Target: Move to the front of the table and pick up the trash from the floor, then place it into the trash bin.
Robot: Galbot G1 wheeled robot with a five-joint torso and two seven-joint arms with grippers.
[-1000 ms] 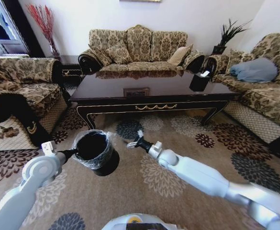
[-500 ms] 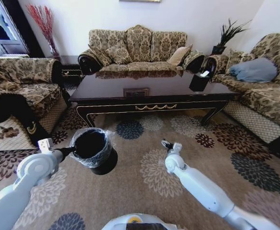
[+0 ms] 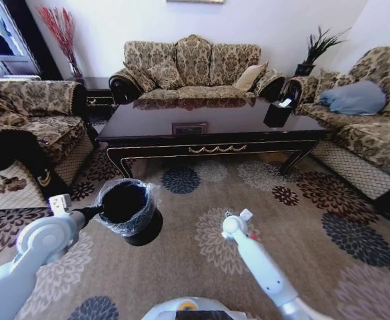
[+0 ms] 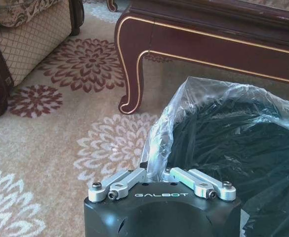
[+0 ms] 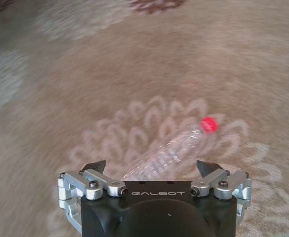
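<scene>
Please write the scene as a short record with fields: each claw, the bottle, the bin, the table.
left claw: shut on the liner at the bin's rim, holding the bin up off the carpet
right claw: open, above the bottle, pointing down at the carpet
bottle: clear, red cap, lying on the carpet between the open fingers
bin: black, with plastic liner
table: dark wood, behind the bin

The left gripper (image 4: 156, 174) is clamped on the plastic liner bag (image 4: 211, 106) at the rim of the trash bin (image 4: 233, 153), its fingers pinched together over the crinkled edge. Beyond the bin stands a curved, gold-trimmed leg (image 4: 132, 74) of the dark wood table (image 4: 223, 34), on the floral carpet (image 4: 50, 138). A sofa corner (image 4: 28, 27) sits farther off.
</scene>
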